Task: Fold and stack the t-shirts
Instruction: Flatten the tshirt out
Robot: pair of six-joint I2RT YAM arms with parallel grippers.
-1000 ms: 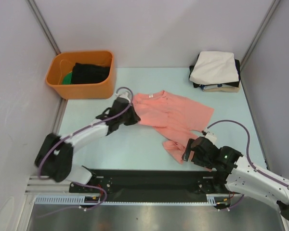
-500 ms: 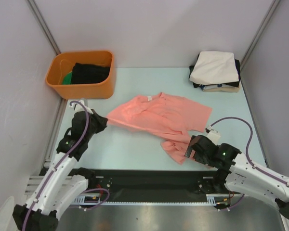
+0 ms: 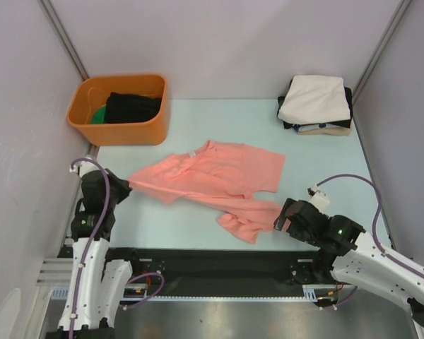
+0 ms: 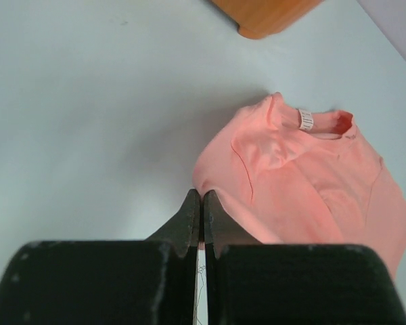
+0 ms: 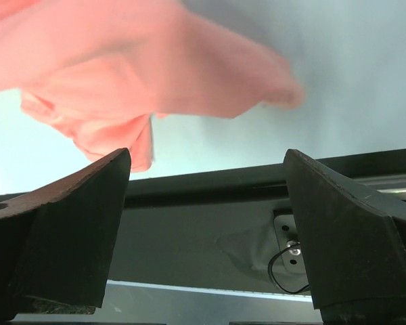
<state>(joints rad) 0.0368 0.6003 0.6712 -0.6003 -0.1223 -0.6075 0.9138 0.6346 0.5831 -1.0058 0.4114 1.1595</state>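
on my feed the left gripper [image 3: 125, 188] was clenched tight at the left edge of the table [image 3: 318, 166], its fingers [image 4: 189, 220] pressed together with one edge of the salmon-pink t-shirt [image 3: 212, 176] pinched at their tips. from that pinch the shirt ran out to the right in a narrow, rumpled point, then widened across the middle of the table. it was unfolded and creased, with its collar and the small white neck label [image 4: 305, 120] facing up on the far side. a bunched part of it lay at the near edge, right of centre.

the right gripper [image 3: 283, 214] sat low just beside that bunched part with its jaws spread wide and nothing between them. from its wrist view i saw pink cloth ahead of the fingers [image 5: 81, 217], but i could not tell whether they touched it.

the folded t-shirts [image 3: 316, 104] were stacked in the far right corner, cream-white on top with black and tan under it, well apart from the pink one. the orange tub [image 3: 120, 132] stood in the far left corner holding black cloth [image 3: 133, 107] and something green.
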